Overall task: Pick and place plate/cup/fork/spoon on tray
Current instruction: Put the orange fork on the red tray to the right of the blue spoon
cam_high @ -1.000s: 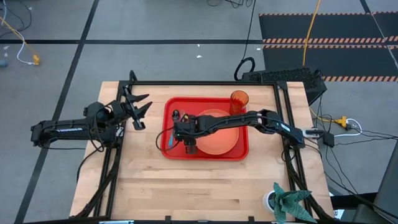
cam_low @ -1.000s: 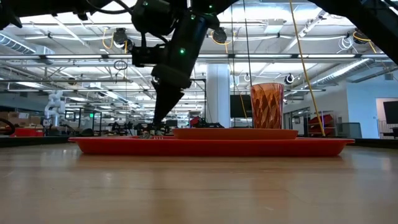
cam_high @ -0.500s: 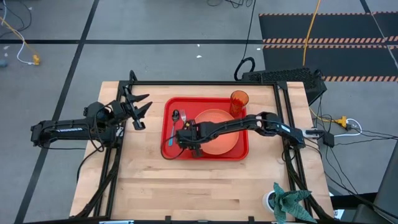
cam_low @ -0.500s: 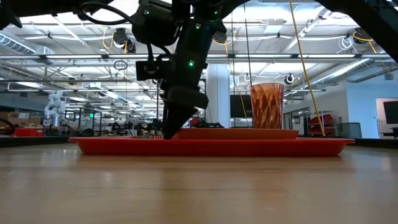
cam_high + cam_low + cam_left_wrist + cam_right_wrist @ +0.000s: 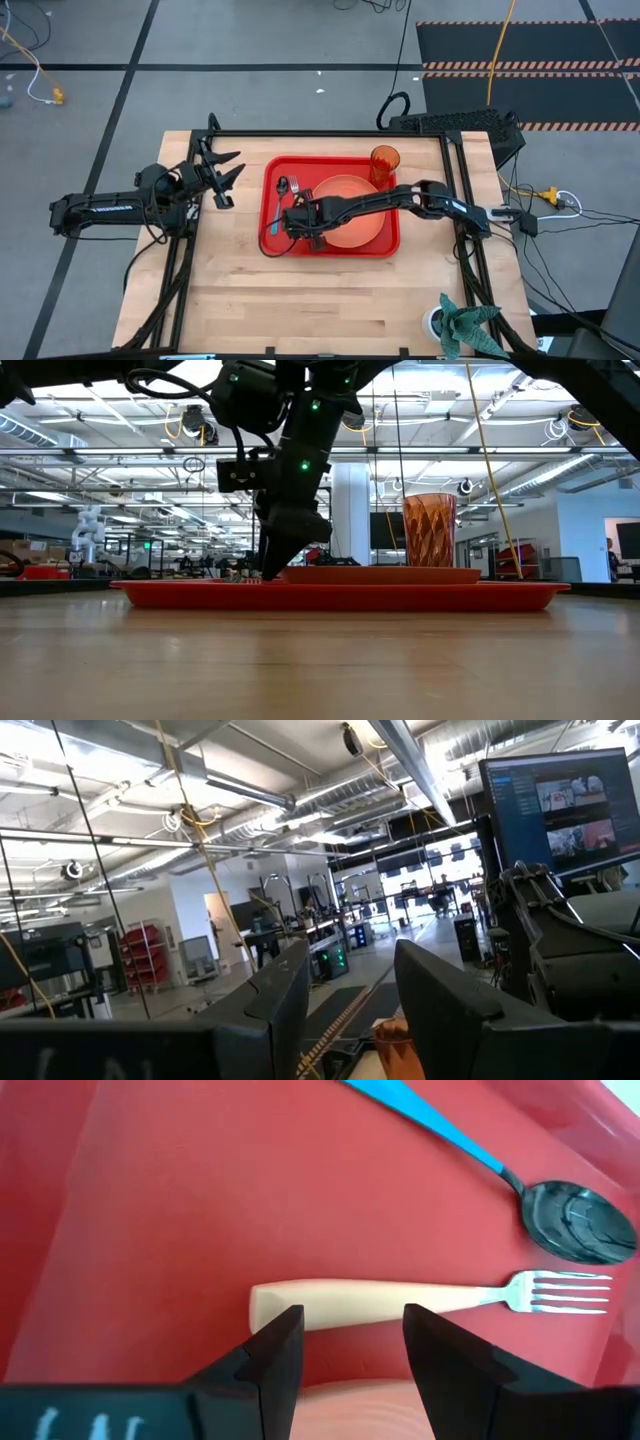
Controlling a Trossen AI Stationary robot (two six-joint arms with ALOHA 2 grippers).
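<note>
In the high view the right arm covers part of the plate [image 5: 352, 226] and the fork's handle.

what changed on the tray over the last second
The right gripper came down a little and turned, uncovering the fork, which lies free beside the spoon; its jaws stand open above the handle. Plate, cup and the left gripper stayed put.

No words, labels or numbers readable anywhere right now; the monitor [image 5: 556, 805] in the left wrist view shows windows, but their writing can't be read.
</note>
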